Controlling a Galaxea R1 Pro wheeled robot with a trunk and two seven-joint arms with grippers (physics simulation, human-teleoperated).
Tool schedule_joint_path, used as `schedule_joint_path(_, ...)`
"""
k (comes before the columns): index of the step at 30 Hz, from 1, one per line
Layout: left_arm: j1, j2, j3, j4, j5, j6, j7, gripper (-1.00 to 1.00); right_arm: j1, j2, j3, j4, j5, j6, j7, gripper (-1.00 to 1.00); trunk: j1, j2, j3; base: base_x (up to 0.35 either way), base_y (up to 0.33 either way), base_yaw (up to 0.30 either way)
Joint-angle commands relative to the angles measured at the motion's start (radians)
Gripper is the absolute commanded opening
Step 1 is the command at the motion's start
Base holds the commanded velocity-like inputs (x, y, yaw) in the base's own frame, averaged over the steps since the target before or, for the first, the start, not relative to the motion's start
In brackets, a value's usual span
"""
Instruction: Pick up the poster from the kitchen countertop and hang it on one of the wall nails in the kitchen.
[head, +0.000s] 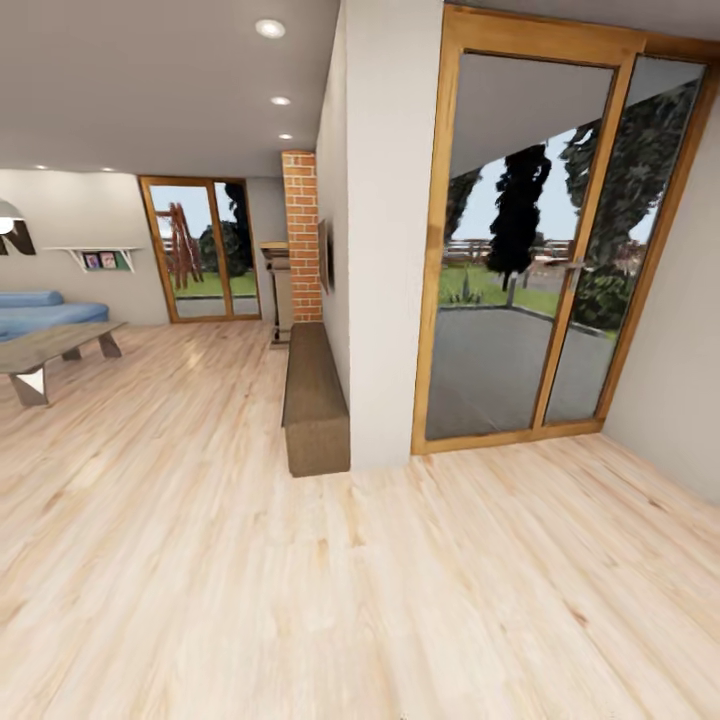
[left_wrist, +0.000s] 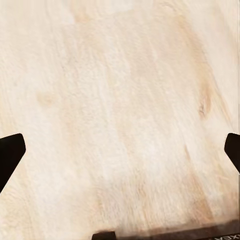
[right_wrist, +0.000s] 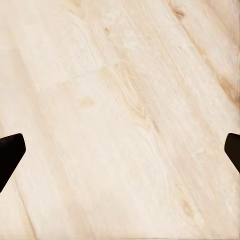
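You face a pale plank floor (head: 300, 600), light wood with fine grain and a few darker knots, running under everything ahead. A white plastered wall end (head: 390, 230) splits the scene. To its right stands a tall glazed door (head: 540, 250) in a warm orange-brown wood frame, two panes, showing trees and a grey terrace. Against the wall's left face sits one long, low bench (head: 312, 390), boxy, with a coarse brown woven look. Behind it rises a red brick pillar (head: 303, 235), and further back a second glazed door (head: 200, 250) in the same wood. At far left you have a blue sofa (head: 45, 310), one low grey coffee table (head: 55, 355) with angled legs, and a small white wall shelf (head: 100, 258) holding what may be three small pictures. Five round ceiling lights (head: 270, 28) glow overhead.

The poster and the kitchen countertop lie outside these views.

Each wrist camera looks down at bare floorboards. The left gripper (left_wrist: 120, 152) has its black fingers (left_wrist: 10, 152) spread wide to both edges, empty; the right gripper (right_wrist: 120, 152) likewise, fingers (right_wrist: 10, 152) apart, holding nothing.
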Motion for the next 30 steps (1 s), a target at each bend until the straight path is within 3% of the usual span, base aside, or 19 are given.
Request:
schedule_joint_path(1, 0.000, 0.001, -0.002, -0.001, 0.000, -0.002, -0.001, 1.00, -0.001, 0.000, -0.002, 0.001, 0.001, -0.003, 0.000, 1.00, 0.000, 0.000, -0.001, 0.000, 0.000, -0.300)
schedule_joint_path(30, 0.000, 0.001, -0.001, -0.001, 0.000, -0.002, 0.000, 1.00, -0.001, 0.000, -0.002, 0.001, 0.001, -0.003, 0.000, 1.00, 0.000, 0.000, -0.001, 0.000, 0.000, -0.300)
